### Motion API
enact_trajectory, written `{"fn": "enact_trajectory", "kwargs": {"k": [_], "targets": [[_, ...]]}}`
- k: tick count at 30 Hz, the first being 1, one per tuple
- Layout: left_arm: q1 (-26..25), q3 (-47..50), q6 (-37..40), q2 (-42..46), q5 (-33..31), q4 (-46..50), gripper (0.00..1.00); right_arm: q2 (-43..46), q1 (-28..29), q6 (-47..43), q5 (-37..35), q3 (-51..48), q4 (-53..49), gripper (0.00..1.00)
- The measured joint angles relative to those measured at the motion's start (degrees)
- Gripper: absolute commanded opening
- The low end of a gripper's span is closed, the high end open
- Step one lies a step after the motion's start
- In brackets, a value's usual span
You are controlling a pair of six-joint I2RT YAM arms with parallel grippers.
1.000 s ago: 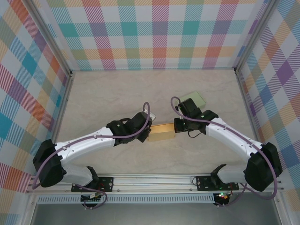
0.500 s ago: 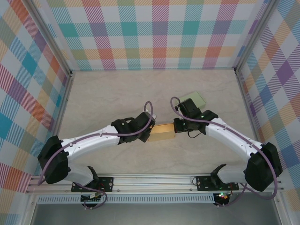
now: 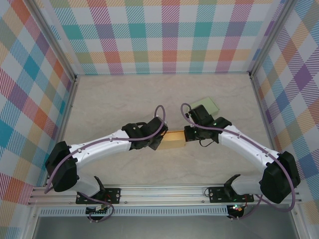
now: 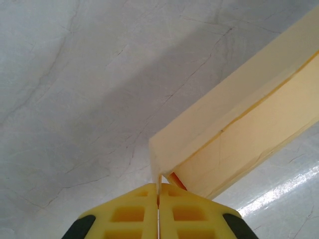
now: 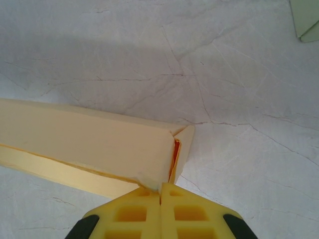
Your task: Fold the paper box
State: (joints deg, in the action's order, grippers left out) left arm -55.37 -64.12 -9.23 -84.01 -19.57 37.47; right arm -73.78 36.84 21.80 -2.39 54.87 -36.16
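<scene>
While the paper box (image 3: 172, 140) lies on its long side near the middle of the desk (image 3: 114, 104), between the two arms, it is gripped at both of its short ends; the step in hand is judged to be the shaping of the box body, the ends being not yet closed. The left end effector (image 4: 158, 191) is seen clenched, its yellow fingers pressed together with no gap, and the thin edge of the box wall at the left end is caught in the seam between them; the right end effector (image 5: 160, 191) is clenched in the same way, and the corner of the right end is pinched there, just beside a small triangular flap that stands out from the box. A long seam along the side of the box is seen slightly parted, so the folding is judged far from finished; for the next move it is expected that one end must be pinned while the other grip is released and taken again on a flap, which must then be pushed inward; a gentle force is called for, because thin paper is easily creased or torn, and the box can slide on the smooth desk. A pale green sheet (image 3: 207, 105) lies apart behind the right arm and is not touched.
</scene>
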Motion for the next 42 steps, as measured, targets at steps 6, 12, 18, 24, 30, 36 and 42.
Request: {"fn": "enact_trajectory", "kwargs": {"k": [6, 12, 18, 24, 30, 36, 42], "targets": [[0.46, -1.75, -0.63, -0.83, 1.51, 1.49, 0.02, -0.04, 0.13, -0.04, -0.33, 0.15, -0.46, 0.09], [3.19, -2.16, -1.77, -1.18, 7.06, 1.62, 0.0, -0.94, 0.74, -0.39, -1.22, 1.14, -1.64, 0.14], [4.81, -2.84, -2.14, -1.36, 11.43, 2.08, 0.0, -2.05, 1.44, -1.36, -1.29, 1.2, -1.64, 0.22], [4.9, -3.54, -2.14, -1.68, 12.72, 3.15, 0.0, -3.52, 1.46, -1.75, -1.68, 1.25, -1.62, 0.21], [4.92, -4.48, -2.14, -2.14, 13.16, 4.52, 0.0, -4.42, 1.51, -2.16, -2.8, 1.86, -1.44, 0.18], [5.05, -5.07, -2.38, -2.32, 14.43, 5.09, 0.0, -5.27, 1.51, -2.54, -3.8, 2.43, -1.22, 0.17], [5.4, -5.14, -4.11, -2.32, 15.74, 4.9, 0.0, -5.27, 1.53, -2.6, -4.35, 2.47, -1.22, 0.15]]}}
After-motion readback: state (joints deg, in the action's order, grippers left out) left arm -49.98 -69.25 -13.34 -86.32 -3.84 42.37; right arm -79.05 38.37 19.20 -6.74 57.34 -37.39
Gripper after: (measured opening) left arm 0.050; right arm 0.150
